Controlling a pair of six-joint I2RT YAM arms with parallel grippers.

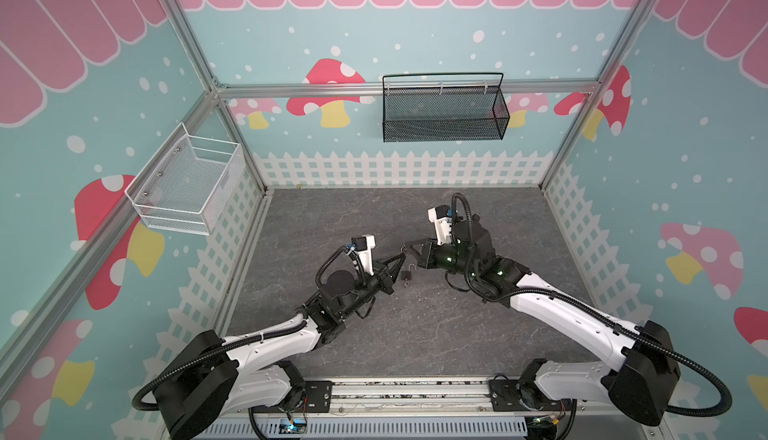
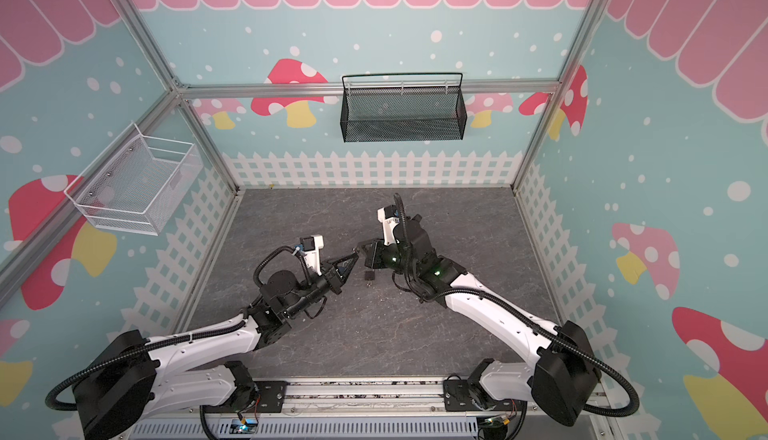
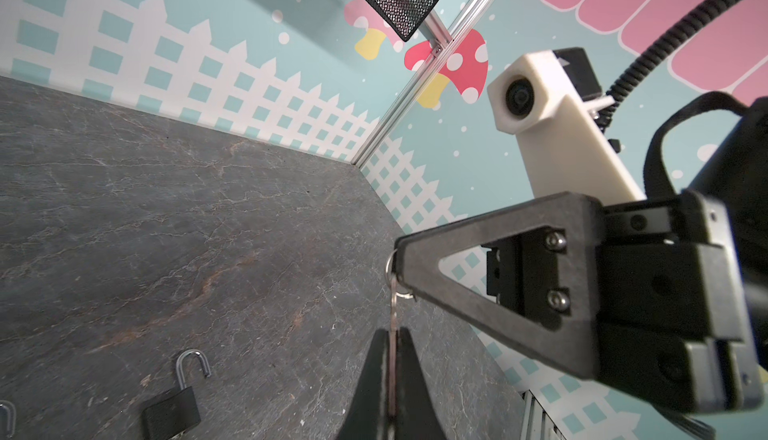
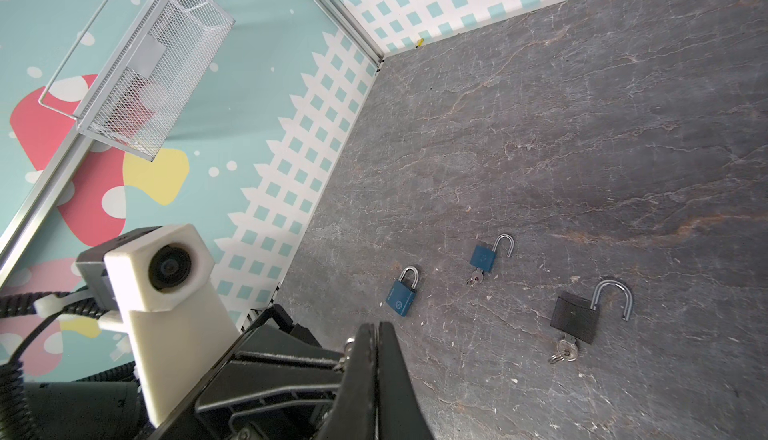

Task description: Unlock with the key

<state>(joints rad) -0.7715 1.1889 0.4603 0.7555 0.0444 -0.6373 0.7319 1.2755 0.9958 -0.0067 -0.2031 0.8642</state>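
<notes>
Here, the left gripper (image 3: pixel 392 340) is fully closed, fingers pinching the blade of the key (image 3: pixel 392 313); the right gripper (image 4: pixel 376 334) is likewise closed, tip touching the key ring (image 3: pixel 388 266), though whether it clamps the ring cannot be told. Around them: the grey table (image 1: pixel 415 334); a black mesh basket (image 1: pixel 444 113) and a white wire basket (image 1: pixel 187 184) on the walls; on the table a black padlock (image 4: pixel 575 322) and an open blue padlock (image 4: pixel 484 257), shackles swung out, and a closed blue padlock (image 4: pixel 402 294). The key hangs clear of the table between both fingertips, near the black padlock, apart from all three.
</notes>
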